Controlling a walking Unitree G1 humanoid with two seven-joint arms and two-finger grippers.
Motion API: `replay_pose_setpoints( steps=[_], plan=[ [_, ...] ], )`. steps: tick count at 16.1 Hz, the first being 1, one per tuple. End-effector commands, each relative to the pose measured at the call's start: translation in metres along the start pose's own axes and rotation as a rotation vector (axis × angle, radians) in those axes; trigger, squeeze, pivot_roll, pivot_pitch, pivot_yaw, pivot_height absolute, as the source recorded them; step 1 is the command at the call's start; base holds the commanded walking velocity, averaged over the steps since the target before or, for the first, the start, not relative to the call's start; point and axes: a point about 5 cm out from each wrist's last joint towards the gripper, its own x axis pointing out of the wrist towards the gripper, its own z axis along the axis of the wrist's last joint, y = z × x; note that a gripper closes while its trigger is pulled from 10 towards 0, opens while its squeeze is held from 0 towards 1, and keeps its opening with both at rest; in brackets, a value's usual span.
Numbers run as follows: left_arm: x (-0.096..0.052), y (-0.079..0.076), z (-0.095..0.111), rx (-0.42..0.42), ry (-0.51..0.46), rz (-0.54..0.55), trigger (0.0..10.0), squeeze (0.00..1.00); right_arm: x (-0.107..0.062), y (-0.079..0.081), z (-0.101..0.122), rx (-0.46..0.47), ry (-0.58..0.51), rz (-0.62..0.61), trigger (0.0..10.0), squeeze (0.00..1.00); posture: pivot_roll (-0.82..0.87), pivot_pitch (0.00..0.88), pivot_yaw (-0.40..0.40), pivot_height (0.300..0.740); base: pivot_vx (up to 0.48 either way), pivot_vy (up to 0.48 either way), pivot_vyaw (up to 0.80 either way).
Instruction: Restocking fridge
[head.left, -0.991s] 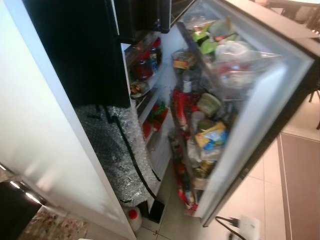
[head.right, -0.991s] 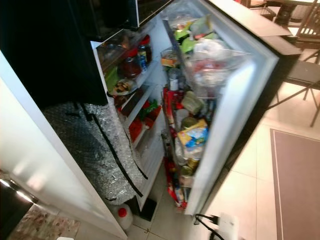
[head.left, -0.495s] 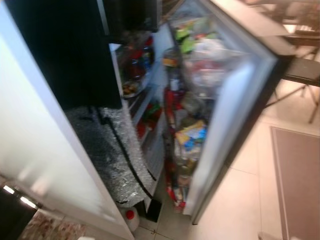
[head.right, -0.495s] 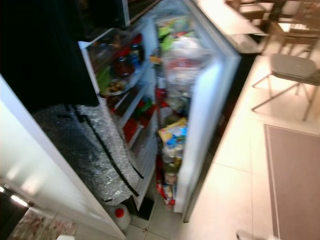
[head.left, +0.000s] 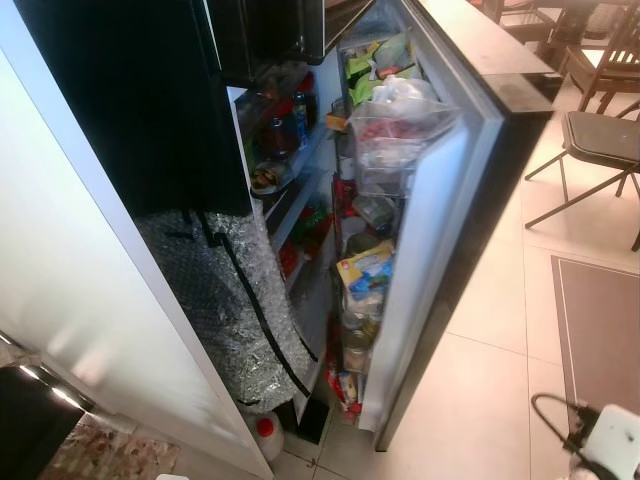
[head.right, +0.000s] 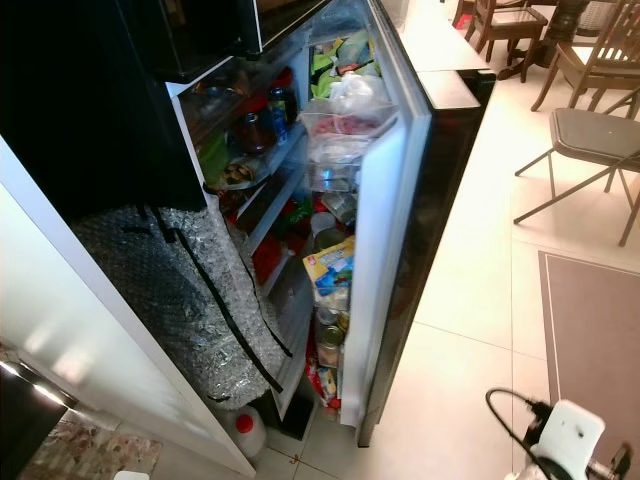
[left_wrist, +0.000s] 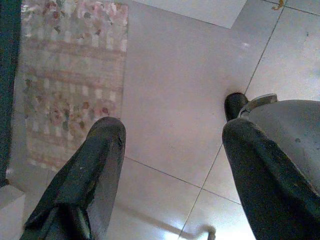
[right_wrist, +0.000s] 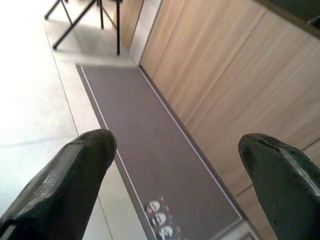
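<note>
The fridge stands open, its door (head.right: 385, 200) swung out to the right and seen nearly edge-on. The door racks are packed with a clear plastic bag (head.left: 400, 105), a yellow and blue packet (head.right: 330, 265) and cans low down. Jars (head.right: 250, 130) and a plate of food sit on the inner shelves. My left gripper (left_wrist: 172, 129) hangs open over pale floor tiles beside a patterned rug (left_wrist: 70, 75). My right gripper (right_wrist: 177, 140) hangs open above a grey runner mat (right_wrist: 150, 150). Neither holds anything.
Silver bubble foil with black straps (head.right: 190, 290) leans at the fridge's lower left, with a red-capped bottle (head.right: 243, 428) on the floor below. A white panel (head.left: 70, 280) stands close on the left. A folding chair (head.right: 600, 140) and the grey mat (head.right: 590, 330) are on the right. My right wrist with a cable (head.right: 570, 435) shows at bottom right.
The whole view has sharpened, and the fridge door has swung further closed, bringing chairs and more floor in on the right. The door now shows much narrower, more edge-on, than a second ago.
</note>
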Motion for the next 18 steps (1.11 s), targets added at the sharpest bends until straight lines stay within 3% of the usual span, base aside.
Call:
replay_pose_setpoints(
  steps=[1, 4, 5, 7, 12, 18],
  plan=[
    [-0.001, 0.003, -0.004, 0.024, 0.016, 0.007, 10.0, 0.0, 0.003, 0.003, 0.007, 0.044, -0.019, 0.032, 10.0, 0.0, -0.05, 0.0, 0.052, 0.74, 0.0, 0.0, 0.0],
    [-0.001, 0.003, -0.004, 0.029, 0.015, 0.006, 10.0, 0.0, 0.001, 0.017, 0.015, 0.04, -0.062, 0.151, 10.0, 0.0, -0.05, 0.0, 0.05, 0.74, 0.0, 0.0, 0.0],
    [-0.001, 0.002, -0.005, 0.029, 0.014, 0.005, 10.0, 0.0, -0.001, 0.028, 0.017, 0.056, -0.057, 0.245, 10.0, 0.0, -0.05, 0.0, 0.049, 0.74, 0.0, 0.0, 0.0],
    [0.002, 0.005, 0.019, 0.028, -0.058, 0.001, 10.0, 0.0, -0.01, 0.045, 0.019, 0.036, -0.071, 0.393, 10.0, 0.0, -0.05, 0.0, 0.048, 0.74, 0.0, 0.0, 0.0],
    [0.0, 0.01, 0.004, 0.033, -0.004, 0.011, 10.0, 0.0, -0.023, 0.063, 0.018, 0.006, -0.078, 0.586, 10.0, 0.0, -0.05, 0.0, 0.05, 0.74, 0.0, 0.0, 0.0],
    [0.0, 0.01, 0.003, 0.032, -0.002, 0.012, 10.0, 0.0, -0.025, 0.068, 0.019, 0.015, -0.08, 0.632, 10.0, 0.0, -0.05, 0.0, 0.048, 0.74, 0.0, 0.0, 0.0]
  ],
)
